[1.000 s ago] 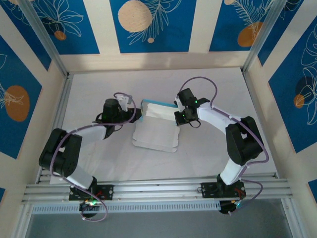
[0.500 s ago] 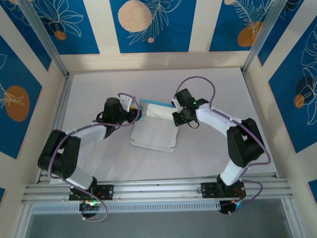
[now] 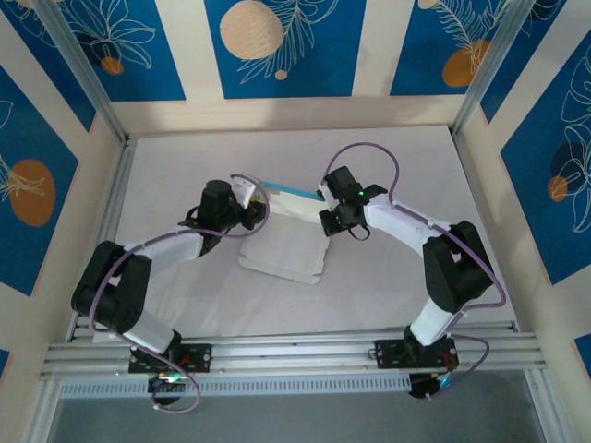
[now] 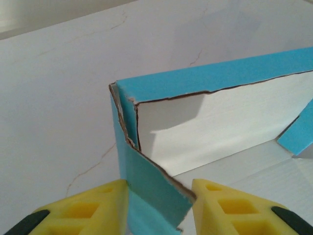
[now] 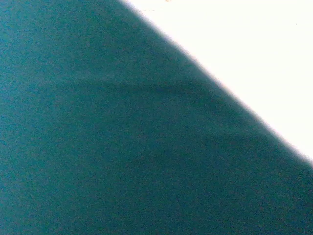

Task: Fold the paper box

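Folding was barely half done: the paper box (image 3: 280, 256) had its back wall and left flap raised, left gripper (image 4: 160, 208) part-open straddling that flap, right gripper (image 3: 331, 214) shut, near side flat.

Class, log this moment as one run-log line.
paper box: far wall up | left gripper: open, straddling left corner | right gripper: shut, at right end

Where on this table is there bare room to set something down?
Free: the strip by the back wall, and the side beyond the right arm. Crowded: centre, where left tool and right tool meet the box.
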